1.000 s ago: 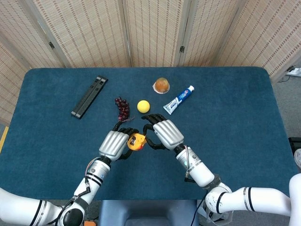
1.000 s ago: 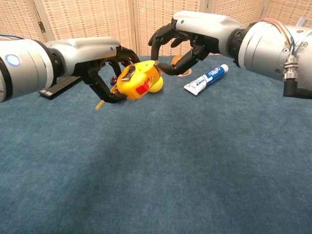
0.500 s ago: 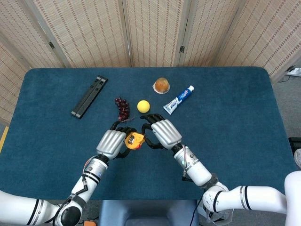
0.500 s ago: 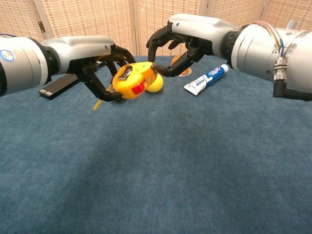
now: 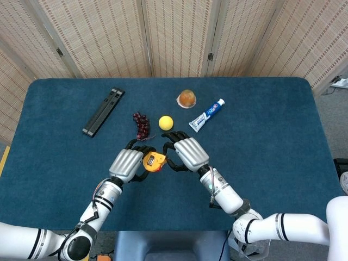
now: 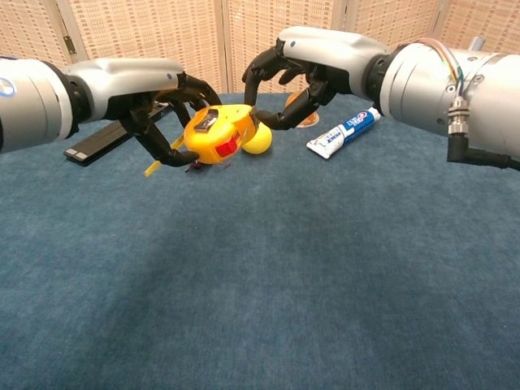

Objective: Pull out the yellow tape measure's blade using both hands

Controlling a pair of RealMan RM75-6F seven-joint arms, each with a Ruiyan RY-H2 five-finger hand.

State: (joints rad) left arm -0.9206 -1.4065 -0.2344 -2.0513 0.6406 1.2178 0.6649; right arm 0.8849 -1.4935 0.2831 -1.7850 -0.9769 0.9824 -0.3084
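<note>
Left hand (image 6: 154, 110) grips the yellow tape measure (image 6: 213, 136) from the left, fingers curled round its body, holding it off the table (image 5: 261, 157) at lower centre of the head view. Right hand (image 6: 305, 69) curls in at the measure's right edge, fingertips touching it; cannot tell if it pinches the blade. Just above: grapes (image 5: 141, 124), yellow ball (image 5: 166, 122). Further up: brown bun (image 5: 187, 98), toothpaste tube (image 5: 206, 115). Black bar (image 5: 103, 111) upper left.
</note>
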